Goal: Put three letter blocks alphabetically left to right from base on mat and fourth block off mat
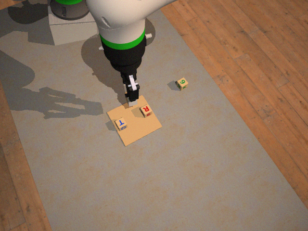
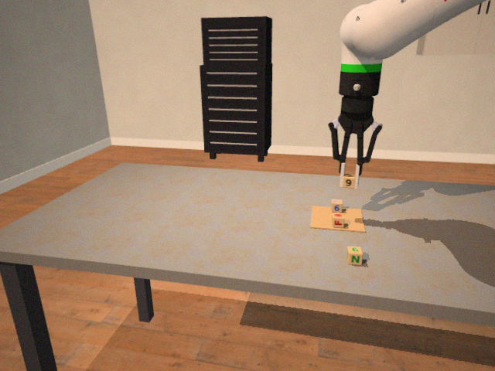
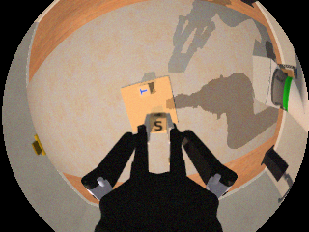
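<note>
My gripper (image 1: 132, 102) (image 2: 349, 185) (image 3: 158, 119) is shut on the S block (image 2: 348, 182) (image 3: 158, 125) and holds it in the air, well above the tabletop; its S faces up. The tan mat (image 1: 139, 134) (image 2: 319, 223) (image 3: 131, 103) lies flat. The blue T block (image 1: 121, 122) (image 2: 336, 205) (image 3: 143, 90) sits on it near one edge. The red R block (image 1: 146, 110) (image 2: 338, 220) sits near the opposite edge, with a gap between them. Seen from the base, R is left, T right, both roughly upright. The wrist view hides R.
The fourth block (image 1: 182, 83) (image 2: 354, 256) lies off the mat, on R's side, with a green digit on top and an N on one side. The robot's base stand (image 1: 73, 33) is at the table's far end in the top view. A dark cabinet (image 2: 236, 87) stands behind the table.
</note>
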Robot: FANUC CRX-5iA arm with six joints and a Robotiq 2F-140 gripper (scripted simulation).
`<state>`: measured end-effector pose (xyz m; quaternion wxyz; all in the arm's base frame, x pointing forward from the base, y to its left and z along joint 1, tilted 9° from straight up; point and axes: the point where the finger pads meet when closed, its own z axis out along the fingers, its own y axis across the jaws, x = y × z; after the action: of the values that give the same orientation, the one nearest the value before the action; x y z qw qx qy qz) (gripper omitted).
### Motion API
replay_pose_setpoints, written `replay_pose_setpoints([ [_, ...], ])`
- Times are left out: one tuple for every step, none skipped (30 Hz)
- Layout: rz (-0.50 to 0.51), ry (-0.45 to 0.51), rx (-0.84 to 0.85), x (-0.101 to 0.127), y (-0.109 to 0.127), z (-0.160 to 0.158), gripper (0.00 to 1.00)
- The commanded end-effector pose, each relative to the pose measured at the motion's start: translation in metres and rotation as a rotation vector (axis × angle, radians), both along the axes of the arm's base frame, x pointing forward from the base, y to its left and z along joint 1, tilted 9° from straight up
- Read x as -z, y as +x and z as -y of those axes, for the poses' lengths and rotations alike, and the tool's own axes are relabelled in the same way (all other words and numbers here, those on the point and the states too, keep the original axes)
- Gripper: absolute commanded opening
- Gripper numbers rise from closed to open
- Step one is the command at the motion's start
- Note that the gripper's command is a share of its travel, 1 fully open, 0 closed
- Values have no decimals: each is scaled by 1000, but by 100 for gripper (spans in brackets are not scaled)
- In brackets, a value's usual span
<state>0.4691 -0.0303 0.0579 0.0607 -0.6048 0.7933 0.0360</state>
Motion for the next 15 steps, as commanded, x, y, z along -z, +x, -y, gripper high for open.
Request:
replay_pose_setpoints([
  [18,1,-138,0,2,1,16],
  [22,0,-166,0,2,1,16],
  [26,-2,-196,0,3,1,16],
  [30,-4,-225,0,3,1,16],
  [34,-5,-254,0,3,2,16],
  [38,-7,-283,0,4,2,16],
  [42,-8,-314,0,4,2,16],
  [46,-10,-342,0,5,2,16],
  [50,-11,-372,0,5,2,16],
  [54,-13,-401,0,5,2,16],
  [58,-15,-431,0,6,3,16],
  [62,-16,-460,0,6,3,16],
  [66,-18,-489,0,7,3,16],
  [66,-18,-489,0,7,3,16],
  [66,-18,-489,0,7,3,16],
])
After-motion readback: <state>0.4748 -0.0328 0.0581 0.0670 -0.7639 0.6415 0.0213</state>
